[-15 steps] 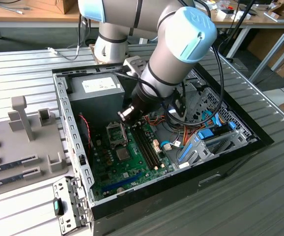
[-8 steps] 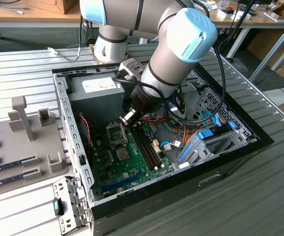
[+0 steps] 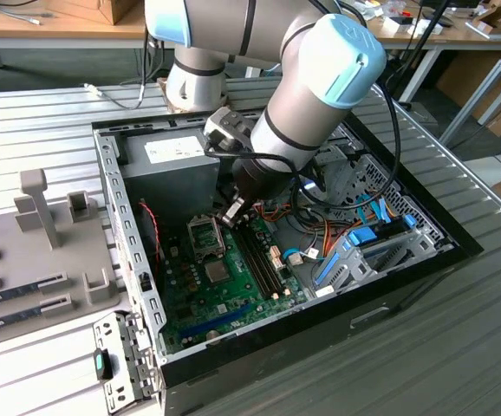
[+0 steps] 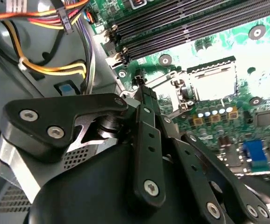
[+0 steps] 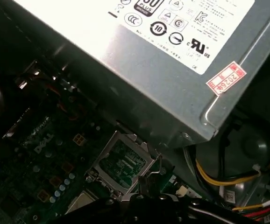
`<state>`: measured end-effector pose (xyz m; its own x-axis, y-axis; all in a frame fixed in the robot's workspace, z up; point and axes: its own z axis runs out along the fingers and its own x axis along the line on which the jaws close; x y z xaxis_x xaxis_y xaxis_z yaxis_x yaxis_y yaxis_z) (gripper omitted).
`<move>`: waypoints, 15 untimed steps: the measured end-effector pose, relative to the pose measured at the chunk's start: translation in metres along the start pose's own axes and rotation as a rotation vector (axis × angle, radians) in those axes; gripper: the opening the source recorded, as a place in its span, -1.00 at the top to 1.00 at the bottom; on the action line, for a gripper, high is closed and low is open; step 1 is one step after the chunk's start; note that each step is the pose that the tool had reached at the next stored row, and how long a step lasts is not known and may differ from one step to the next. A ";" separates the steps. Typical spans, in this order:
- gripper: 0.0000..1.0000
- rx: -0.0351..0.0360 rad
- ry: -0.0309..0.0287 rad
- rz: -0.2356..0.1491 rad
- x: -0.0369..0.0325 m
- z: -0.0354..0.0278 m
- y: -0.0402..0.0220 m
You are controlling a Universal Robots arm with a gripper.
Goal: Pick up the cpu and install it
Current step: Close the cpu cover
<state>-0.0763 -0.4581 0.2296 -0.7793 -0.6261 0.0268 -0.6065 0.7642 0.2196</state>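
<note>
Your black gripper (image 3: 230,213) hangs low inside the open black computer case (image 3: 389,286), just above the square metal socket frame (image 3: 205,235) on the green motherboard (image 3: 224,286). Its jaws are shut, and they do not hold the cpu. The grey power supply box (image 3: 171,165) sits just beside it.

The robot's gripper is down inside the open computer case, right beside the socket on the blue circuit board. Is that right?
Not quite. The circuit board is green, not blue, as the exterior view shows. The rest is right: the gripper is down inside the open computer case, right beside the socket.
</note>
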 end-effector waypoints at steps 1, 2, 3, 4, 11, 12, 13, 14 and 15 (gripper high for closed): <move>0.79 -0.0004 0.0062 -0.032 -0.0002 0.0000 -0.0001; 0.79 -0.0002 0.0086 -0.044 -0.0002 0.0000 -0.0001; 0.79 0.0001 0.0111 -0.055 -0.0002 0.0000 -0.0001; 0.79 0.0010 0.0187 -0.088 -0.0003 0.0000 -0.0002; 0.79 0.0033 0.0404 -0.185 -0.0003 -0.0001 -0.0003; 0.79 0.0033 0.0404 -0.185 -0.0005 -0.0001 -0.0003; 0.79 0.0029 0.0409 -0.186 -0.0017 -0.0003 -0.0009; 0.79 0.0008 0.0429 -0.185 -0.0050 -0.0008 -0.0032; 0.79 -0.0035 0.0471 -0.184 -0.0136 -0.0016 -0.0063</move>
<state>-0.0616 -0.4547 0.2294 -0.6468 -0.7620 0.0315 -0.7376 0.6355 0.2284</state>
